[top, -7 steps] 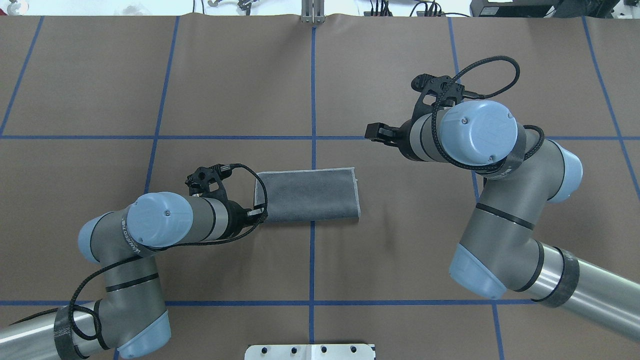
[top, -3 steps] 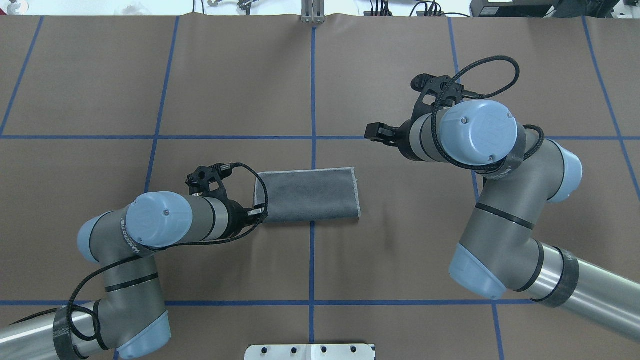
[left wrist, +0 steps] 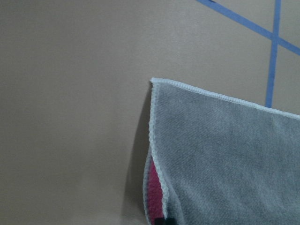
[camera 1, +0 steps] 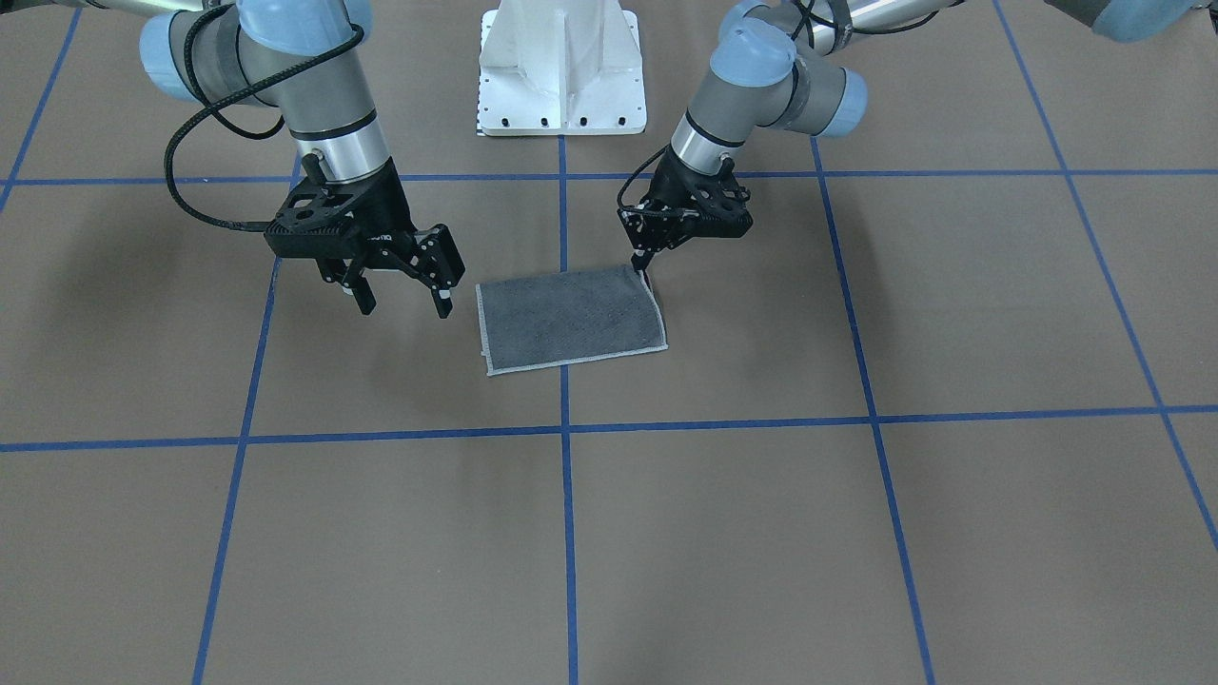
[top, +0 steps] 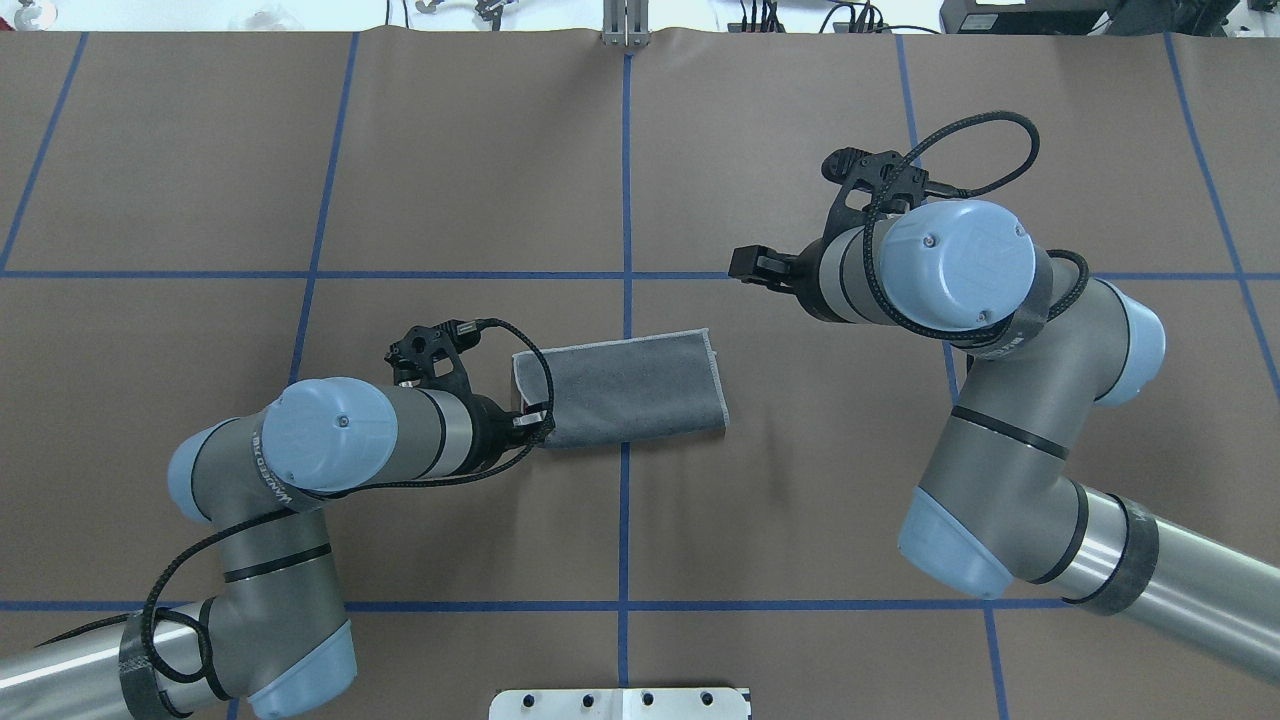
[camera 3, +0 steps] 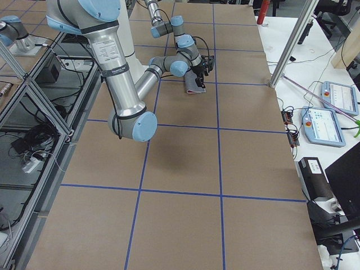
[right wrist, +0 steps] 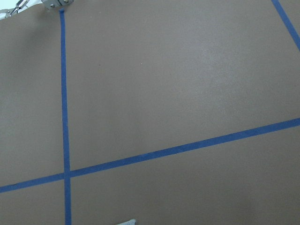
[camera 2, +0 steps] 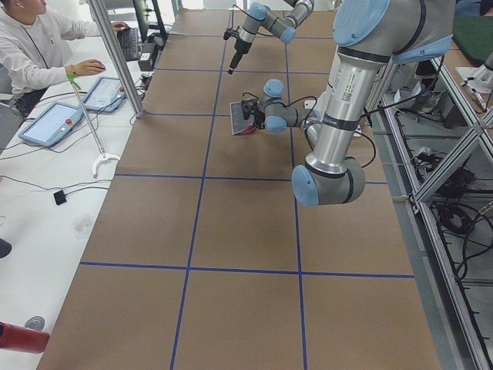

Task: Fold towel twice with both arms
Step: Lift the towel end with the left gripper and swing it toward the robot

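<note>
The towel lies folded into a dark grey strip with a light grey border near the table's middle, also seen in the front view. My left gripper is shut on its near-left corner, which is slightly raised. In the left wrist view the towel shows its pink inner face at the pinched edge. My right gripper hangs open above bare table beyond the towel's right end, touching nothing, and appears in the overhead view too.
The brown table cover is crossed by blue tape lines. The white pedestal stands at the robot's side of the table. A person sits at a side table with tablets, off the table's far edge.
My left arm has moved a little to the right with the towel's corner. The towel has shifted and turned slightly. The right arm has not moved.
</note>
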You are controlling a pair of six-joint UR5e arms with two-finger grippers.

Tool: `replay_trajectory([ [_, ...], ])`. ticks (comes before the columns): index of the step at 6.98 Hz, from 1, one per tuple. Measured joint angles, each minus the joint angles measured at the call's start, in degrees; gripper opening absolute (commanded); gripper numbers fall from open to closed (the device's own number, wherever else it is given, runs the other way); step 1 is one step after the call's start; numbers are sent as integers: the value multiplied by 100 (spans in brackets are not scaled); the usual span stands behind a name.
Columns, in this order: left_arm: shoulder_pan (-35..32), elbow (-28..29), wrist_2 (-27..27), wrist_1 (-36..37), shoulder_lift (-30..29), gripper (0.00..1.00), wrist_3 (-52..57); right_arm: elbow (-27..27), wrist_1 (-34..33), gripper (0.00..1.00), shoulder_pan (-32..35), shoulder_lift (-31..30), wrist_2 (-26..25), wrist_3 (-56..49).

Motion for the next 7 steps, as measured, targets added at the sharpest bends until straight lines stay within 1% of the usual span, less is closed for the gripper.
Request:
replay_trajectory([
  [4, 529, -39, 60, 24, -269, 0, -179, 13, 0, 100, 8, -5, -7, 0],
  [7, 759, -63, 51, 31, -509, 0, -182, 41, 0, 100, 9, -16, -8, 0],
])
